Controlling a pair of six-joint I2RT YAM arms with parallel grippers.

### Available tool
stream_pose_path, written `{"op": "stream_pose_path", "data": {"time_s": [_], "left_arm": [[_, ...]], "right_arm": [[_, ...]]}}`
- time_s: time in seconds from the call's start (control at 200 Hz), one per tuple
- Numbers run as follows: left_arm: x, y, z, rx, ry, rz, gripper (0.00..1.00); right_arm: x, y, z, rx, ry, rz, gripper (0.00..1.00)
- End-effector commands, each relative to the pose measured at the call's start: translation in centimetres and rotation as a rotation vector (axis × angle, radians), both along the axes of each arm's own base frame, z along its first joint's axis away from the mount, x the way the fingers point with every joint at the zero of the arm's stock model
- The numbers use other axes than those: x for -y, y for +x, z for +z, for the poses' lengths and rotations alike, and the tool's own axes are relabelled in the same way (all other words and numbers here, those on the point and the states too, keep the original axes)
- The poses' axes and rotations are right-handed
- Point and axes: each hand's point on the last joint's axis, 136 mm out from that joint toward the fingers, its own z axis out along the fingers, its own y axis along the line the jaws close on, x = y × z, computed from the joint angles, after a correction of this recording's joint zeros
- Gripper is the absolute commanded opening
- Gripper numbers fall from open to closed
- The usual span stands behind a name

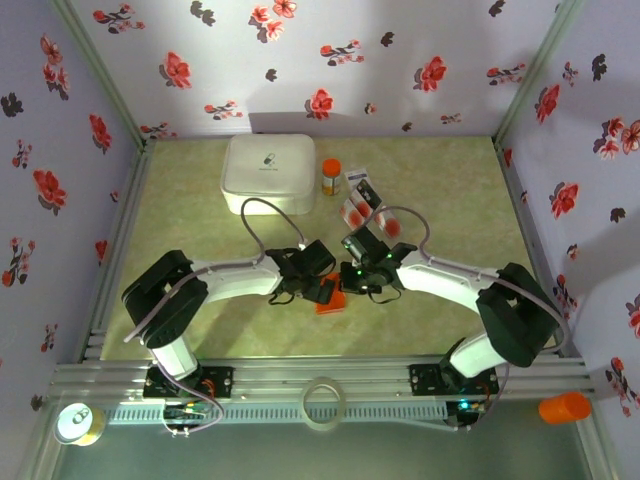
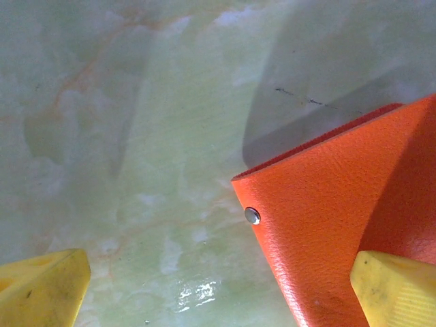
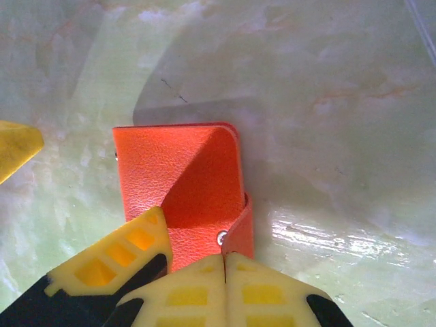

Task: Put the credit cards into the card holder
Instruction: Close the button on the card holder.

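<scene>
The card holder, a small orange-red wallet, lies folded on the table between both grippers. In the right wrist view my right gripper is shut, pinching the edge of the snap flap at the near corner of the card holder. My left gripper stands wide open and straddles one corner of the card holder, its right finger resting over the leather. Several credit cards lie loose further back, to the right of the white box.
A big white rounded box sits at the back with a small orange-capped bottle beside it. A tape ring, a tin and an orange cup lie off the table front. Flowered walls close three sides.
</scene>
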Motion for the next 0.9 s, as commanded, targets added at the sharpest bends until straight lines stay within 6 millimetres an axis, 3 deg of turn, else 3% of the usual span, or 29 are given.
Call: {"op": "stream_pose_path", "data": {"time_s": [0.0,0.895], "left_arm": [[-2.0,-1.5,-2.6,-0.045,0.109,-0.022,1.0],[-2.3,-1.7,-3.1,-0.05,0.112,-0.02,1.0]], "right_arm": [[-0.7,0.6,0.0,-0.002,0.041,-0.018,0.0],[0.1,-0.6,-3.3,-0.067,-0.002,-0.027,0.0]]}}
